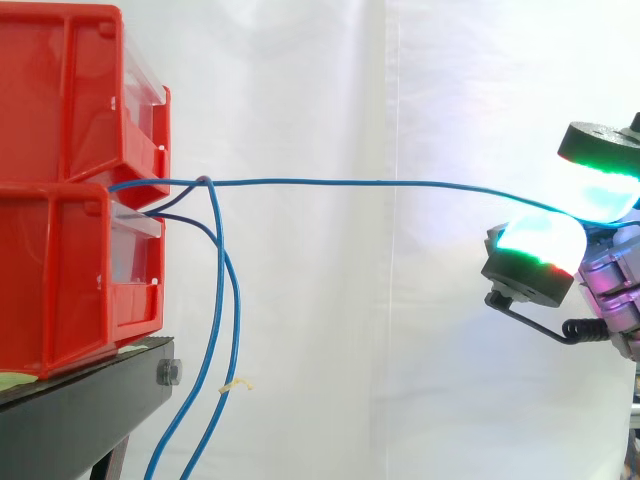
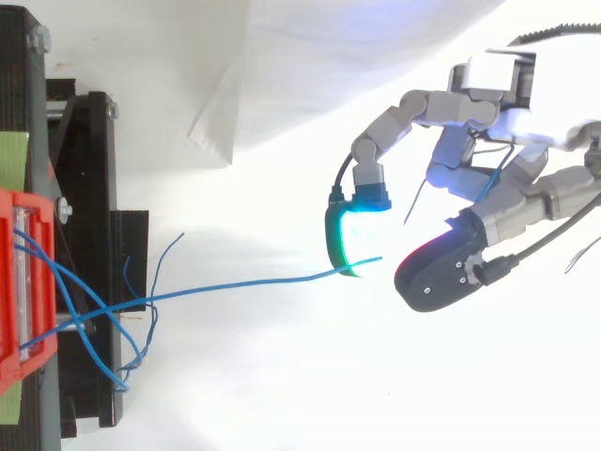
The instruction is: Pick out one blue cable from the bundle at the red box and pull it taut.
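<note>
Pulling is under way in the side view: the robot hand (image 1: 535, 248) pinches one blue cable (image 1: 380, 183) between glowing pads (image 1: 600, 188), well apart from the red box (image 1: 70, 290); it sags slightly, so drawing farther away seems needed. From above, loose cables (image 2: 141, 352) cross it near the box, risking a snag.

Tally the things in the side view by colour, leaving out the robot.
Red bins: 2
Blue cables: 3, one taut to the hand, two hanging
Black stand: 1
Total: 6
</note>
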Action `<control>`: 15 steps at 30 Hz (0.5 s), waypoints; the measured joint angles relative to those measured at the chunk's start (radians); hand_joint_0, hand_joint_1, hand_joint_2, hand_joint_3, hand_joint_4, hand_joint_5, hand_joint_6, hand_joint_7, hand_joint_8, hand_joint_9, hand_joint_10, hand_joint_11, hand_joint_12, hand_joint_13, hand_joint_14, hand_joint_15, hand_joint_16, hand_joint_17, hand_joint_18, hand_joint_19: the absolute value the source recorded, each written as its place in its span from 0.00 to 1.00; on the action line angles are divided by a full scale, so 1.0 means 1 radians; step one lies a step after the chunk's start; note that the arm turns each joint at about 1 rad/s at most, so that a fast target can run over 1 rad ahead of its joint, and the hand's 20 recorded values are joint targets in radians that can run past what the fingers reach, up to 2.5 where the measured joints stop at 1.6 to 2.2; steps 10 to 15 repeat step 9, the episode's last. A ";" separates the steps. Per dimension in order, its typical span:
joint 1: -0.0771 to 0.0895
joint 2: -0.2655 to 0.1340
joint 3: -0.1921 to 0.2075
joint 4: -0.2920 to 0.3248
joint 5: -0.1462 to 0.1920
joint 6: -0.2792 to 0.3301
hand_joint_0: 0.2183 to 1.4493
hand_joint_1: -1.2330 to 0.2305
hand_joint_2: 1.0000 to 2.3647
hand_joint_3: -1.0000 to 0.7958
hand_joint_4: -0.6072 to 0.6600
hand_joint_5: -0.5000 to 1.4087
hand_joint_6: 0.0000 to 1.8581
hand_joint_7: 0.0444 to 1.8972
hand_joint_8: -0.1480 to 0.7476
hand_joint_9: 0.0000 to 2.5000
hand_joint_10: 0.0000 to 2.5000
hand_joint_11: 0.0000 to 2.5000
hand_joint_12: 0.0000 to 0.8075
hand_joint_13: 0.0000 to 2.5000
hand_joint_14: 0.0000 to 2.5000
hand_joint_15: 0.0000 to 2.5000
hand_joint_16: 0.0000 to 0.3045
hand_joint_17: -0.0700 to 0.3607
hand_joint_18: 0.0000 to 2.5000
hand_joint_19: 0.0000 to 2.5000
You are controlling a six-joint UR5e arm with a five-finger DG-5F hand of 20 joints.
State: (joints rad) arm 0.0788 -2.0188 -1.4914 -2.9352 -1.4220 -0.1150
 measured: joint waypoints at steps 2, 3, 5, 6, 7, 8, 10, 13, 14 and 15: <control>0.000 0.000 0.000 0.000 0.000 0.000 0.38 0.28 0.02 0.49 0.31 0.20 0.49 0.50 0.43 0.54 0.97 0.51 0.37 0.50 0.98 0.51 0.11 0.34 0.59 0.75; 0.000 0.000 0.000 0.000 0.000 0.000 0.38 0.28 0.02 0.49 0.31 0.20 0.49 0.50 0.44 0.54 0.97 0.51 0.38 0.50 0.98 0.51 0.11 0.34 0.59 0.75; 0.000 0.000 0.000 0.000 0.000 0.000 0.38 0.28 0.02 0.49 0.31 0.20 0.49 0.50 0.44 0.54 0.97 0.51 0.37 0.50 0.98 0.51 0.11 0.34 0.59 0.75; 0.000 0.000 0.000 0.000 0.000 0.000 0.38 0.28 0.02 0.49 0.31 0.20 0.49 0.50 0.44 0.54 0.97 0.52 0.37 0.50 0.98 0.51 0.11 0.34 0.59 0.75; 0.000 0.000 0.000 0.000 0.000 0.000 0.38 0.28 0.02 0.49 0.31 0.20 0.49 0.50 0.43 0.54 0.97 0.51 0.37 0.50 0.98 0.50 0.11 0.34 0.59 0.75; 0.000 0.000 0.000 0.000 0.000 0.000 0.38 0.28 0.02 0.49 0.31 0.20 0.49 0.50 0.44 0.54 0.97 0.51 0.37 0.50 0.98 0.51 0.12 0.35 0.59 0.75; 0.000 0.000 0.000 0.000 0.000 0.000 0.38 0.28 0.02 0.49 0.31 0.20 0.49 0.50 0.44 0.54 0.97 0.52 0.37 0.50 0.98 0.51 0.12 0.35 0.59 0.75; 0.000 0.000 0.000 0.000 0.000 0.000 0.38 0.28 0.02 0.49 0.31 0.20 0.49 0.50 0.44 0.54 0.97 0.52 0.37 0.50 0.98 0.51 0.12 0.35 0.59 0.75; 0.000 0.000 0.000 0.000 0.000 0.000 0.38 0.28 0.02 0.49 0.31 0.20 0.49 0.50 0.44 0.54 0.97 0.52 0.37 0.50 0.98 0.51 0.12 0.35 0.59 0.75; 0.000 0.000 0.000 0.000 0.000 0.000 0.38 0.28 0.02 0.49 0.31 0.20 0.49 0.50 0.44 0.54 0.97 0.52 0.37 0.50 0.98 0.51 0.12 0.35 0.59 0.75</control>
